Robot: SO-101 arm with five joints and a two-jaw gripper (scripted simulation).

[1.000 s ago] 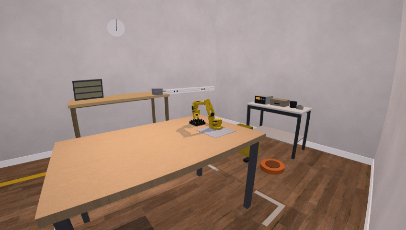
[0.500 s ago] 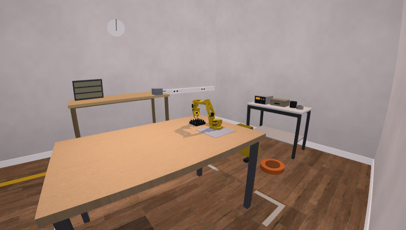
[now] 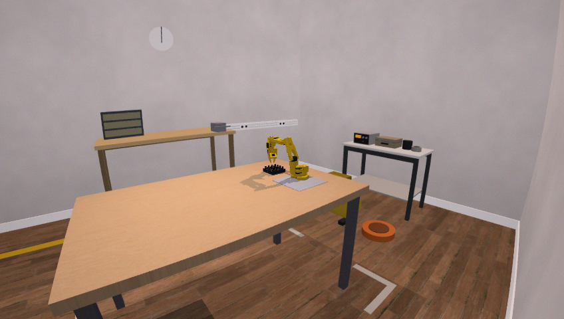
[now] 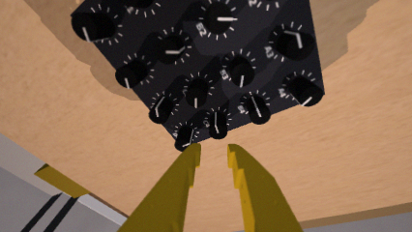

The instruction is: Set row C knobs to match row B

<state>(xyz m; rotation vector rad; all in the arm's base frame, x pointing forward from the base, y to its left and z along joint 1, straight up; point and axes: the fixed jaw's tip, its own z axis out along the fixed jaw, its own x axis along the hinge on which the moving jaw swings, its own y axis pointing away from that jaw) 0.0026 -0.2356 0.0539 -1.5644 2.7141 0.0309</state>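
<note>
The black knob box (image 4: pixel 203 63) lies on the wooden table, with several black knobs that have white pointers and tick marks. The labels B2, B3, A3 and A4 can be read in the wrist view. My yellow gripper (image 4: pixel 213 152) is just off the box's near corner. Its fingers stand close together with only a narrow gap and nothing between them. The knob closest to the tips (image 4: pixel 216 123) is a little ahead of them and apart from them; another knob (image 4: pixel 185 135) is to its left. In the exterior view the gripper (image 3: pixel 272 159) hangs over the box (image 3: pixel 275 171).
The arm's base (image 3: pixel 297 171) stands on a grey mat (image 3: pixel 300 182) near the table's far right corner. A wooden side table (image 3: pixel 165 138) and a white bench (image 3: pixel 388 148) with instruments stand behind. An orange ring (image 3: pixel 378 230) lies on the floor.
</note>
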